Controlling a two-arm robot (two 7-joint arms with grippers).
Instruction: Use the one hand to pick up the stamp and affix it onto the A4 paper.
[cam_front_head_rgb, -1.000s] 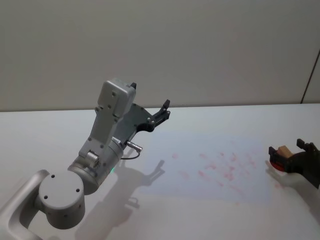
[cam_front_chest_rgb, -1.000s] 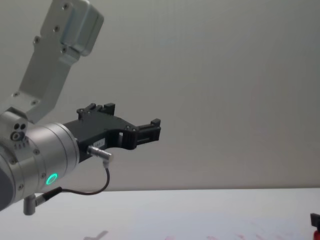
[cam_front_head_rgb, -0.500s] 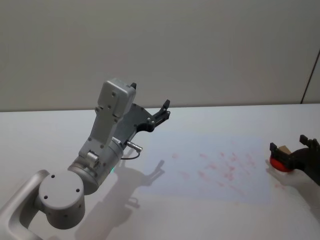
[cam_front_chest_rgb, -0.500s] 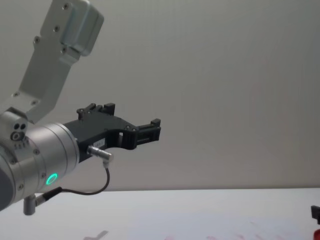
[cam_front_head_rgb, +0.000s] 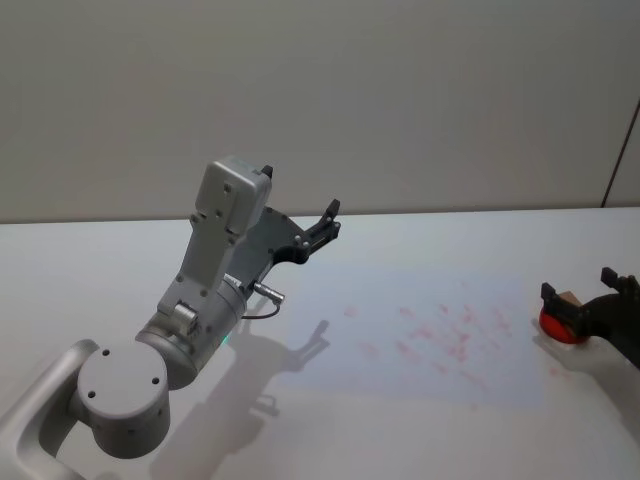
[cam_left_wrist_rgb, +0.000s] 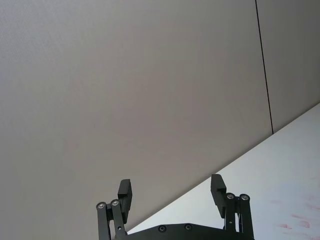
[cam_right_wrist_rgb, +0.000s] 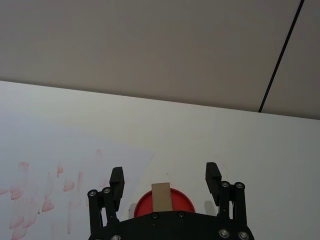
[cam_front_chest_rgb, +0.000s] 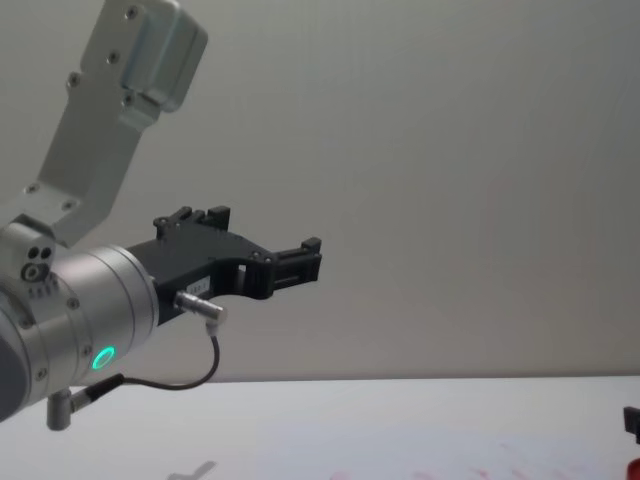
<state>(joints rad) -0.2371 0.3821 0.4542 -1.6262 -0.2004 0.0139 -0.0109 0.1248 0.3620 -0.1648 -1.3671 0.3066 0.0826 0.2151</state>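
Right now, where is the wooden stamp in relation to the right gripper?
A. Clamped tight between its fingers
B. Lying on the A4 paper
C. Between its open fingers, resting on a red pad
C: the stamp stands on the red pad, between the spread fingers of the right gripper.

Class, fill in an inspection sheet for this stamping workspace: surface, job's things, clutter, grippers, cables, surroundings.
Surface: white table.
Job's things: A4 paper flat, red marks on it; stamp on a red pad, beside the paper.
Clutter: nothing seen.
Grippers: right gripper open, fingers either side of the stamp; left gripper open, raised, holding nothing.
Cables: thin dark cable at the left wrist.
Surroundings: plain grey wall.
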